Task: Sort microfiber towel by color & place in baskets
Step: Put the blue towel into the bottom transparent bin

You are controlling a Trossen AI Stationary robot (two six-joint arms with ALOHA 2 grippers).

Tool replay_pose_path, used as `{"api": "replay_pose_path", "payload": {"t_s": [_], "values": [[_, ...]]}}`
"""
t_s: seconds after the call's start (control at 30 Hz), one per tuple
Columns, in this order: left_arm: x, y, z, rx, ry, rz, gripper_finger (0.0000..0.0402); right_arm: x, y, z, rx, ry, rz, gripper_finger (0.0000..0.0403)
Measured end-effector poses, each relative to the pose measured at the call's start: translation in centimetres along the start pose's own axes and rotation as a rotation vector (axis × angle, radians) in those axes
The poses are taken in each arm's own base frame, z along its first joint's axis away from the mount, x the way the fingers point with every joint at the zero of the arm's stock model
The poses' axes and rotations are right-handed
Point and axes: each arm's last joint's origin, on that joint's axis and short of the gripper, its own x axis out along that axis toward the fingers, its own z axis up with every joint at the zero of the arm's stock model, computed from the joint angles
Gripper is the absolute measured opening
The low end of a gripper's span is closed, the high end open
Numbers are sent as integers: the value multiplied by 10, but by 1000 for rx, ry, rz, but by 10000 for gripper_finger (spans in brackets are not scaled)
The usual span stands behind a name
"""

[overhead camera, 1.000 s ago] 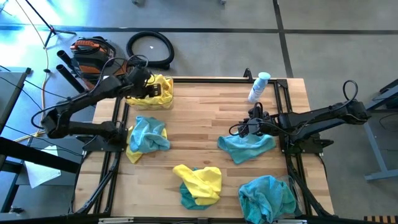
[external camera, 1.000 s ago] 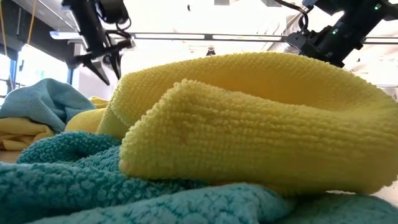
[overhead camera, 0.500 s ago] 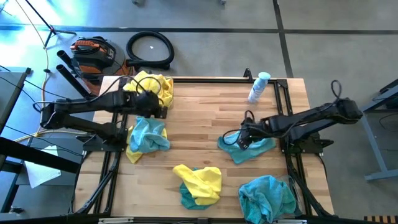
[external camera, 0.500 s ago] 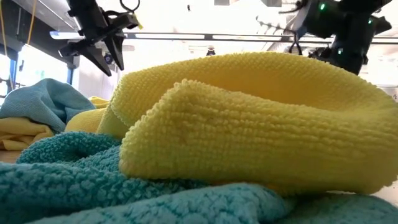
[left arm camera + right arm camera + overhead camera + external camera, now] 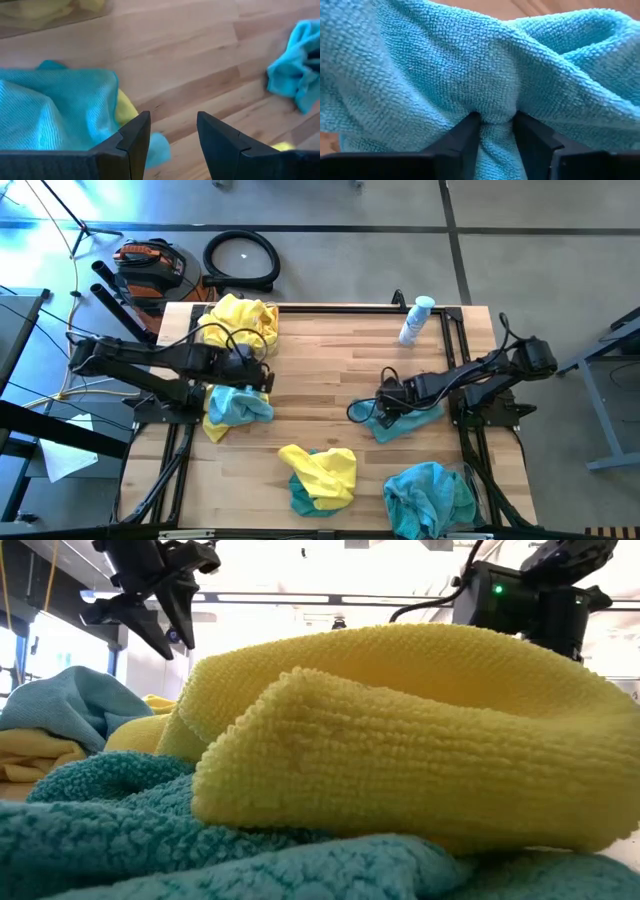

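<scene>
The right tool (image 5: 385,407) is low on the counter (image 5: 340,370), and its fingers (image 5: 462,135) are closing on a fold of a teal towel (image 5: 400,420) that lies right of the middle. The left tool (image 5: 262,375) hangs above the left pile (image 5: 235,402), a teal towel over a yellow one; its fingers (image 5: 132,135) are spread and hold nothing. At the far left corner a clear basket (image 5: 265,348) holds yellow towels (image 5: 242,318). A yellow towel on a teal one (image 5: 320,475) lies near the front edge, and a teal heap (image 5: 430,495) is at the front right. A spray bottle (image 5: 415,320) stands near the far right corner.
</scene>
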Motion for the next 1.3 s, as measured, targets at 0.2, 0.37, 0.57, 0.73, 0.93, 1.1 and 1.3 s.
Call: {"api": "replay_pose_path", "payload": {"t_s": [0.2, 0.37, 0.57, 0.73, 0.93, 1.1, 1.3], "values": [[12, -17, -13, 240, -8, -30, 152, -7, 6, -5, 64, -63, 61, 14], [24, -23, -19, 375, 15, -20, 152, -23, 12, -11, 178, -82, 150, 12], [41, -11, -42, 486, 131, -86, 152, -87, 34, -14, 206, -141, 145, 4], [49, 5, -63, 525, 176, -93, 152, -164, 55, -19, 194, -171, 140, 2], [59, 13, -77, 578, 232, -131, 152, -236, 72, -40, 190, -178, 225, 2], [60, 11, -80, 576, 239, -183, 152, -267, 85, -72, 191, -125, 239, 1], [58, 4, -83, 590, 228, -259, 152, -282, 97, -122, 222, -48, 189, 1]]}}
